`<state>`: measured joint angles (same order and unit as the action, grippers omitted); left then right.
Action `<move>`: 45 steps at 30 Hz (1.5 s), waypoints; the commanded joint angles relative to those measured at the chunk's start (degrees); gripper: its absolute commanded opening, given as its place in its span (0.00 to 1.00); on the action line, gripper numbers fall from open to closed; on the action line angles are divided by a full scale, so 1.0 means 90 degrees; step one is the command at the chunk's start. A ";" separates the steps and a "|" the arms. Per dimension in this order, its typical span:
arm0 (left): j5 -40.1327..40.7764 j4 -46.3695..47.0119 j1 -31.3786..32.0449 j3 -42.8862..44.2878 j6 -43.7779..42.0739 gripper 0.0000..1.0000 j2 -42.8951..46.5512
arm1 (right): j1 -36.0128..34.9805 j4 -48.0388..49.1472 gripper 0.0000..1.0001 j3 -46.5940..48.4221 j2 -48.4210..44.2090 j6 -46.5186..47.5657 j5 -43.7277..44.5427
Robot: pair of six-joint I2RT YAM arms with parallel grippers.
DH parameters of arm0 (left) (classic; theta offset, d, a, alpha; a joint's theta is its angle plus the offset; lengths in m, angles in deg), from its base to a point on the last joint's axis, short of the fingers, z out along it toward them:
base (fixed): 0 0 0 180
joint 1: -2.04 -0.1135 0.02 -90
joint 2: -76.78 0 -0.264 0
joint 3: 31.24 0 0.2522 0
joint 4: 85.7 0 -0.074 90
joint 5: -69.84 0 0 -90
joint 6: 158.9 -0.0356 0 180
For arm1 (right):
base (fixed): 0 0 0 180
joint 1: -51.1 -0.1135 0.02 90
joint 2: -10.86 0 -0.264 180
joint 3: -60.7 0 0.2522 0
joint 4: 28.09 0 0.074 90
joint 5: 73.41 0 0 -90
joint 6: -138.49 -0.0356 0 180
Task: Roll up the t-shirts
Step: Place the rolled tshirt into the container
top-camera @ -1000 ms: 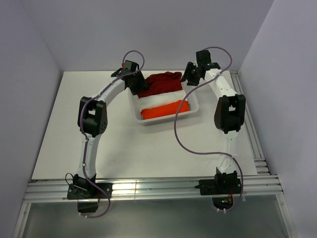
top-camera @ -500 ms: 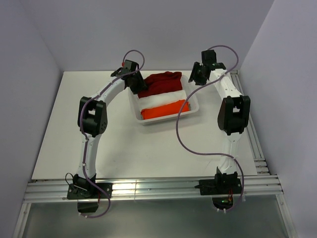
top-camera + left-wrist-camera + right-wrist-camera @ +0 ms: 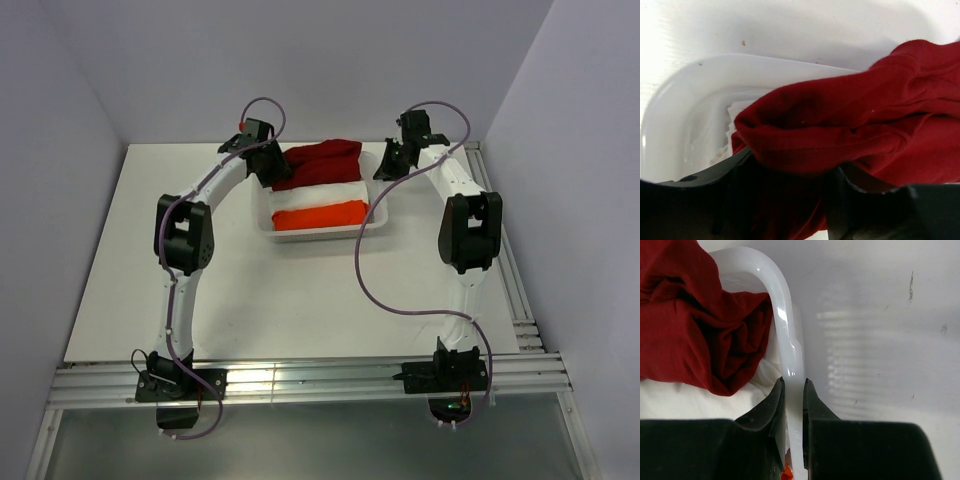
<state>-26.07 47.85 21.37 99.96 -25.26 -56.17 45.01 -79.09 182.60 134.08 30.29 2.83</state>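
From above, at the far end of the worktop (image 3: 300, 300), a white bin (image 3: 320, 233) holds three layers of cloth. The red t-shirt (image 3: 320, 165) lies at the far end, heaped up and spilling over the far rim. A white cloth (image 3: 320, 190) is in the middle and an orange bundle (image 3: 320, 215) is nearest to me. My left tool (image 3: 268, 168) is at the bin's far left corner, against the shirt. My right tool (image 3: 383, 168) is at the bin's right rim, near its far corner.

At my left wrist, the red t-shirt (image 3: 850, 115) fills most of the view as a thick folded bunch. It lies across my left tool (image 3: 792, 167) and drops into the gap between the two dark fingers (image 3: 735, 175). My fingers are half open around that bunch of cloth. Behind it the bin's curved corner (image 3: 700, 75) shows a little white cloth (image 3: 732, 112) inside.

At my right wrist, my right tool (image 3: 794, 382) is clenched on the bin's rim (image 3: 775, 285), with one finger inside the wall and one outside it. Just left of the wall the red t-shirt (image 3: 690, 325) sits crumpled on top of the white cloth (image 3: 680, 400). A sliver of orange (image 3: 786, 474) shows low between my fingers.
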 commanded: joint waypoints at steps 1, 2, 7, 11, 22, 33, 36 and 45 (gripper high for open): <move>-0.0017 -0.0558 0.0001 0.0017 -0.0151 0.54 0.0269 | 0.0226 -0.0023 0.00 -0.0218 -0.0068 -0.0468 0.0767; -0.0027 -0.0529 -0.0019 -0.0051 -0.0151 0.55 0.0357 | 0.0246 -0.0023 0.00 -0.0218 -0.0068 -0.0449 0.0767; -0.0066 -0.0586 -0.0087 -0.0004 -0.0200 0.56 0.0485 | 0.0295 -0.0023 0.00 -0.0218 -0.0058 -0.0468 0.0767; -0.0056 -0.0655 -0.0117 -0.0003 -0.0229 0.57 0.0582 | 0.0305 -0.0052 0.00 -0.0218 -0.0068 -0.0468 0.0855; -0.0066 -0.0694 -0.0205 -0.0228 -0.0259 0.63 0.0904 | 0.0354 -0.0062 0.00 -0.0189 -0.0068 -0.0468 0.0806; 0.0012 -0.1036 -0.0312 -0.0169 -0.0337 0.70 0.1256 | 0.0374 -0.0033 0.00 -0.0218 -0.0078 -0.0468 0.0689; 0.0041 -0.1036 -0.0351 -0.0286 -0.0327 0.70 0.1499 | 0.0364 -0.0013 0.00 -0.0238 -0.0117 -0.0478 0.0621; 0.0090 -0.1124 -0.0497 -0.0227 -0.0386 0.71 0.1783 | 0.0364 -0.0082 0.00 -0.0023 -0.0117 -0.0488 0.0494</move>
<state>-26.27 38.04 17.42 97.47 -27.75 -43.32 46.82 -78.21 181.75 134.01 26.77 2.09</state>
